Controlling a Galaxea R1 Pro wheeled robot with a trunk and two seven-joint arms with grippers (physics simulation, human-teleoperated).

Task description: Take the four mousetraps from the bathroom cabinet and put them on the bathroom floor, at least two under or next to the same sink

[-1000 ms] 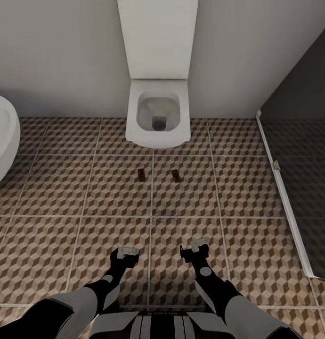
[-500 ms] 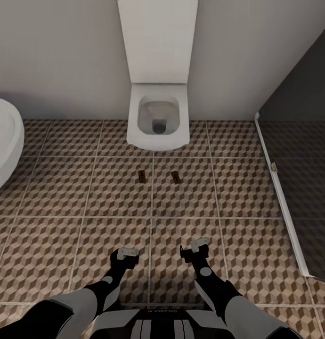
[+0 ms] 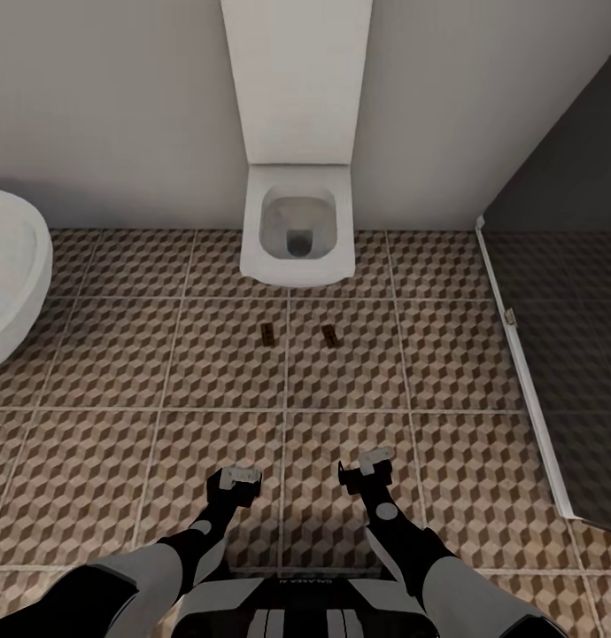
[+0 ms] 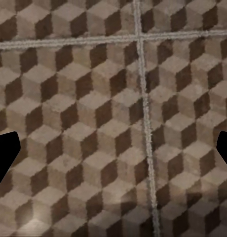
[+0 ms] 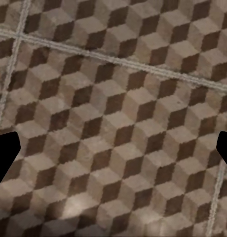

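Standing on the bathroom floor (image 3: pixel 119 372) facing a white toilet (image 3: pixel 297 232), the robot appears to be between deliveries — two mousetraps (image 3: pixel 266 333) already lie on the tiles and two, by the task's count, remain to be fetched from a cabinet. The left gripper (image 3: pixel 237 479) and the right gripper (image 3: pixel 367 468) hang low over the near tiles, well apart from the traps; in each wrist view the dark fingertips sit at opposite edges with bare patterned tile between them, so both tools are spread wide and carry nothing. The left trap rests just left of a grout line, the second trap (image 3: pixel 330 334) just right of it, both a short way in front of the toilet bowl. Each reads as a small flat brown board with a darker part on top; a red spot is too small to confirm. Both lie flat on the cube-patterned tiles, well clear of the dark shower floor (image 3: pixel 571 372) behind the glass panel on the right. A white rounded fixture (image 3: pixel 9 275) at the left edge is cut off by the frame. Judgement: the next move calls for turning the base away and travelling to the cabinet — and, since these traps lie by the toilet, later checking that two sit beside the sink.
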